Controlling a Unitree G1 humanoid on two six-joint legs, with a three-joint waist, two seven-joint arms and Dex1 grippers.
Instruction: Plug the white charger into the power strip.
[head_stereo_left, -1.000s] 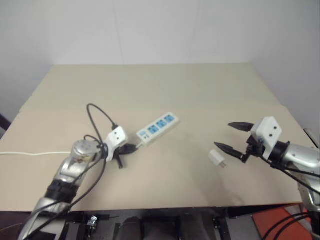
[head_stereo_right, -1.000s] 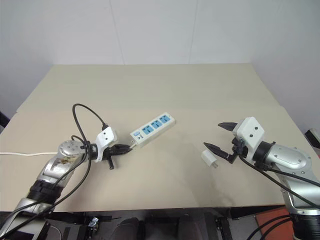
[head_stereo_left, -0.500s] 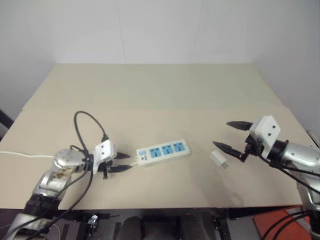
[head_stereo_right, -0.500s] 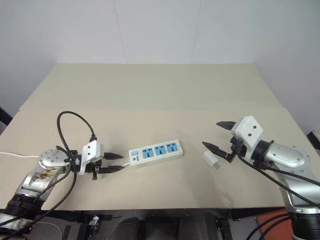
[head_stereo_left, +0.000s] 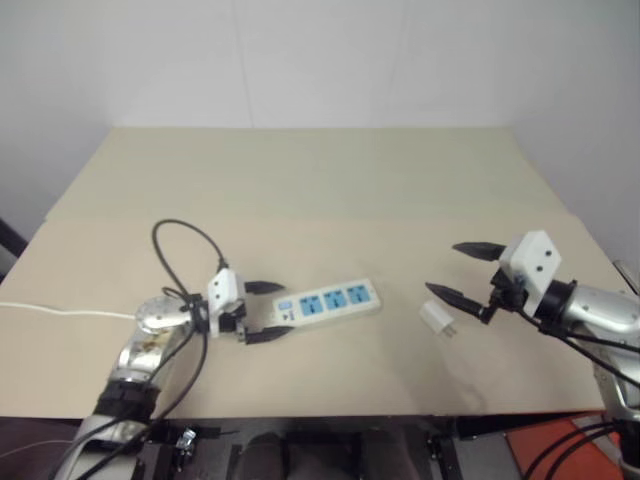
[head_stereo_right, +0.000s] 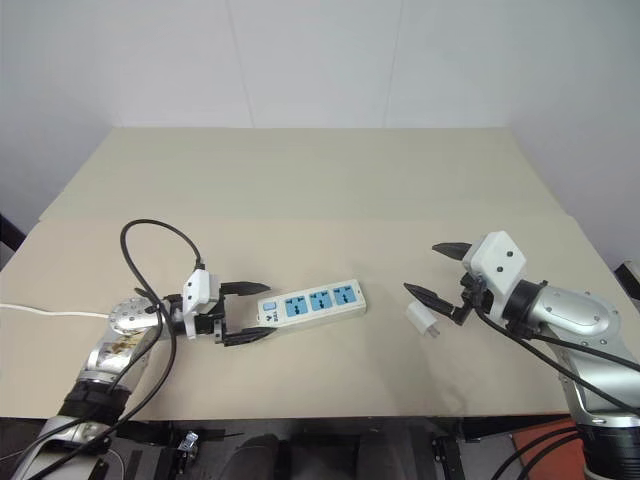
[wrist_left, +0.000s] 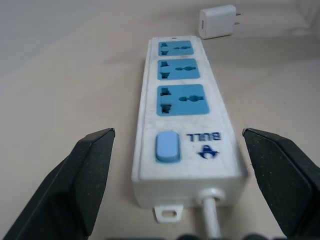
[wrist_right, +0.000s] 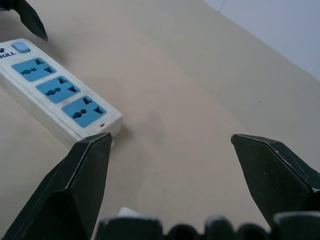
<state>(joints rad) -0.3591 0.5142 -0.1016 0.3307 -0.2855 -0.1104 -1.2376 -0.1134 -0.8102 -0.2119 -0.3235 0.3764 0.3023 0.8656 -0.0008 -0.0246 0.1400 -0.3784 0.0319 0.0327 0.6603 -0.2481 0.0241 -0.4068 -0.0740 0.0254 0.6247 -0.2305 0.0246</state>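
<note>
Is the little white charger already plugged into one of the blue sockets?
No, the white charger lies on the table apart from the power strip, whose three blue sockets are all empty.

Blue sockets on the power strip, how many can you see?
3, in a single row along the power strip: one next to the switch at the cord end, one in the middle, and one at the far end nearest the white charger. None looks hidden.

The white charger (wrist_right: 129, 212) is fully in view; the white cord (head_stereo_left: 60, 311) leaves frame
</note>
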